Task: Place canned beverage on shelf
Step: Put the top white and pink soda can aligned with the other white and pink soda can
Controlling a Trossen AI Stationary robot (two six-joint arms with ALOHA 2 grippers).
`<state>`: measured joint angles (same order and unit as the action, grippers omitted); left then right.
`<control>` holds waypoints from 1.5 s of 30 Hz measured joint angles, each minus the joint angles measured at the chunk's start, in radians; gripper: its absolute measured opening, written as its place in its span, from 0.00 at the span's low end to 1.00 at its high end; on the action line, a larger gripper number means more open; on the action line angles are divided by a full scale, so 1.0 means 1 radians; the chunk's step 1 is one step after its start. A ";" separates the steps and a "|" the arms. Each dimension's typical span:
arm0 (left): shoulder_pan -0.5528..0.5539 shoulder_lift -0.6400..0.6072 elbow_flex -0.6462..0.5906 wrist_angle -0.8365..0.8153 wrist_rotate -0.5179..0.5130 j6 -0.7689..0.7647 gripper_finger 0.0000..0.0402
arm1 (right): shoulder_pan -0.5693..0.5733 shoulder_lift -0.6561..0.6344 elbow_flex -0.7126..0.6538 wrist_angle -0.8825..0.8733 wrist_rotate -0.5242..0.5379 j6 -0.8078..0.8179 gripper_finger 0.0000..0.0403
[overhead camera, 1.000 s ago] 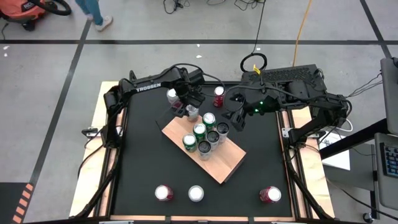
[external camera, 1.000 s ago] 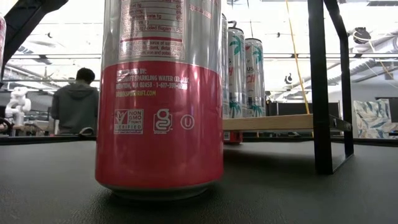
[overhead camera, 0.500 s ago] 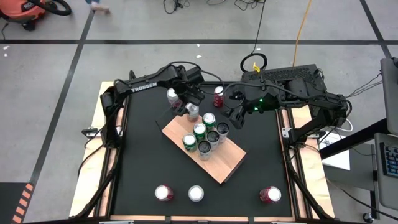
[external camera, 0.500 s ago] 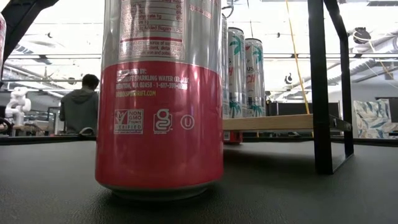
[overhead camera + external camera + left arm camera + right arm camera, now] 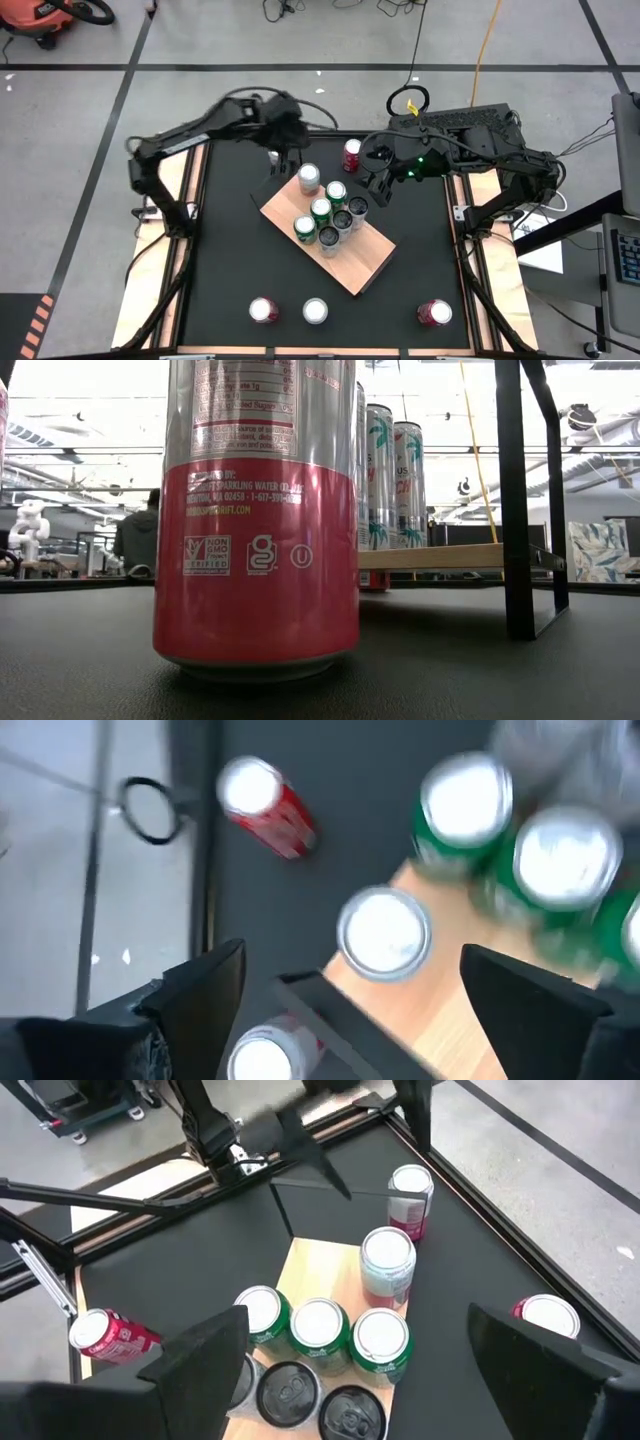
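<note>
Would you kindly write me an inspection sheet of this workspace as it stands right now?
Surface: black table, pale wooden side rails.
Job's things: shelf set at an angle mid-table, seven cans grouped on it, the pink-and-silver can nearest its far corner.
Clutter: three loose cans along the near edge, one red can at the far edge, another under the left arm.
Grippers: left gripper open above the shelf's far corner, holding nothing; right gripper open, empty, over the cans.
Cables: orange cable and black leads on the floor.
Surroundings: a person stands beyond the table.
</note>
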<state>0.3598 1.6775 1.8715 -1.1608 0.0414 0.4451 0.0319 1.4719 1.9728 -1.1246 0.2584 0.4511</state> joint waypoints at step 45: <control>0.423 0.085 -0.001 -0.185 0.080 -0.701 0.90 | -0.236 -0.044 0.001 -0.221 -0.028 -0.290 0.87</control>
<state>0.7832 1.7629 1.8702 -1.3462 0.1211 -0.2555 -0.2044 1.4279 1.9736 -1.3458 0.2299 0.1611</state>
